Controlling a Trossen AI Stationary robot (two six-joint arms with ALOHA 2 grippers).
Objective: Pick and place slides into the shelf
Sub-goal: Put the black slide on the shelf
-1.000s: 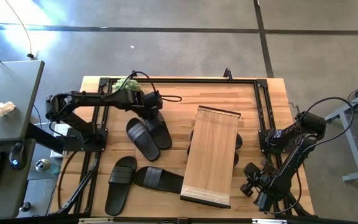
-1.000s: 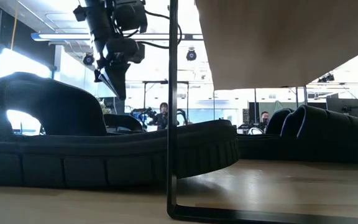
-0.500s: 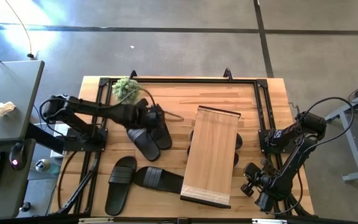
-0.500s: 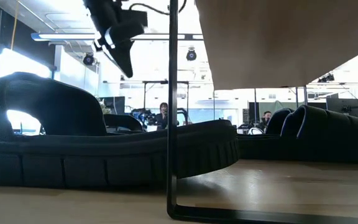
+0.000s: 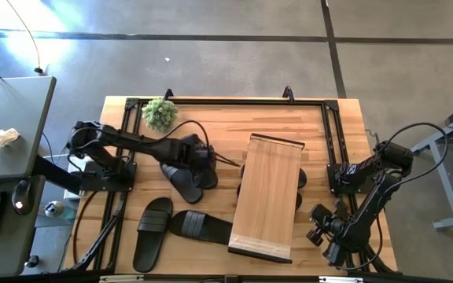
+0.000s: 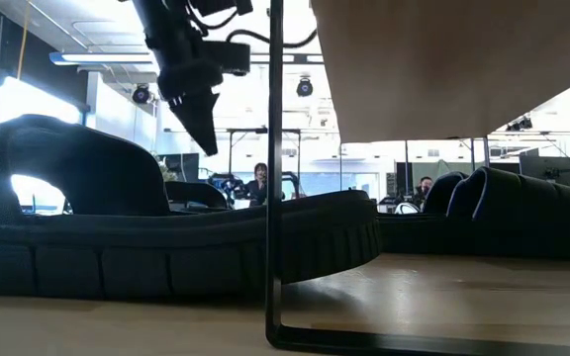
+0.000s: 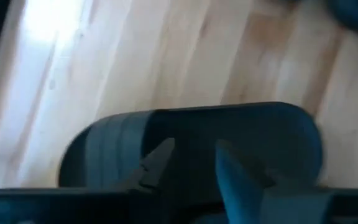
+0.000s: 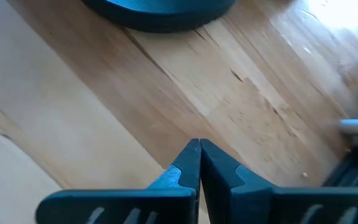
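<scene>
Hovering half-open, left hand (image 5: 200, 154) above four exposed slides (image 5: 152, 233); one shelf (image 5: 267, 196).

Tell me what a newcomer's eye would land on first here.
First, the long light-wood shelf lying across the table's middle, with black slides scattered to its left. Then the left gripper, fingers apart, reaching over a pair of slides mid-table, while the right gripper waits shut at the table's right edge.

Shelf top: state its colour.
Light wood; the shelf top shows best in the high view.
</scene>
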